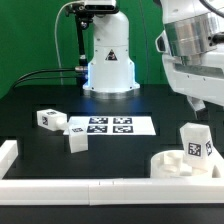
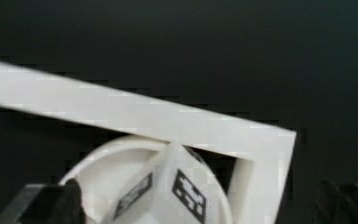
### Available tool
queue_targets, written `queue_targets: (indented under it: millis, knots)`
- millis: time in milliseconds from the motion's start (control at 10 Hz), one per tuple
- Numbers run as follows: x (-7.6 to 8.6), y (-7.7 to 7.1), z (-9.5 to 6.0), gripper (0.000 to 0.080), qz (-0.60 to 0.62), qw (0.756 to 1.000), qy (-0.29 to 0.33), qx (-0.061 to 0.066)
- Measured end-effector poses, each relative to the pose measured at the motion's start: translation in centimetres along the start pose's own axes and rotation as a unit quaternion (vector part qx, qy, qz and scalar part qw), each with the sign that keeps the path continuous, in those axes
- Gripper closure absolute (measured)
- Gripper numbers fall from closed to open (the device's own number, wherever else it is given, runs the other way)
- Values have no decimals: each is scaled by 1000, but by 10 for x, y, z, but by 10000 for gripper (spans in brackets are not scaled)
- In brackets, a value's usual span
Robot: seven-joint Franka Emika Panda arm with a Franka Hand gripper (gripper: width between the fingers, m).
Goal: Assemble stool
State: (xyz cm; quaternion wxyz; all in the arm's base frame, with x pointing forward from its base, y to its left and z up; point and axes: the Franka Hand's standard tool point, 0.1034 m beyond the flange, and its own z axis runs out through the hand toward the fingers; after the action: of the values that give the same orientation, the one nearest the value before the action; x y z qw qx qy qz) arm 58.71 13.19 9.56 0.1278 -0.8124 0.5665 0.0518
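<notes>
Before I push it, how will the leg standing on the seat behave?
The leg looks stiff, a solid block. Standing tall on the round seat, it would probably tip rather than slide. Flat faces suggest it won't roll.

It was a robotics lab: robot base (image 1: 108,60) and the marker board (image 1: 105,126) on a black table (image 1: 40,95), green backdrop (image 1: 30,40) behind.

Blk table (image 1: 40,95), marker board (image 1: 100,126), 2 loose legs (image 1: 49,119) (image 1: 77,141), seat (image 1: 163,163), border rails (image 1: 60,188).

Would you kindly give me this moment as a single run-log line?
tool open, above upright leg | upright leg stands on seat | two loose legs beside marker board
</notes>
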Motion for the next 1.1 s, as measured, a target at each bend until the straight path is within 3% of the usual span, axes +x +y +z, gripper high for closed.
queue_targets:
  millis: [100, 200, 300, 500, 700, 800, 900, 1000, 1100]
  knots:
    - [-1, 1, -1, 150, -40, 999, -1, -5]
    - [-4, 2, -10, 150, -115, 993, -3, -25]
    - [-2, -1, -20, 150, -197, 980, 1, -25]
    - [3, -1, -23, 150, -349, 937, 4, -28]
    - [4, -1, -23, 150, -398, 917, 3, -28]
    - [3, 0, -21, 150, -456, 889, 5, -38]
    - [0, 2, -16, 150, -550, 833, 5, -58]
    - [-1, -1, -16, 150, -652, 754, -10, -80]
    - [-1, -1, -15, 150, -700, 707, -38, -93]
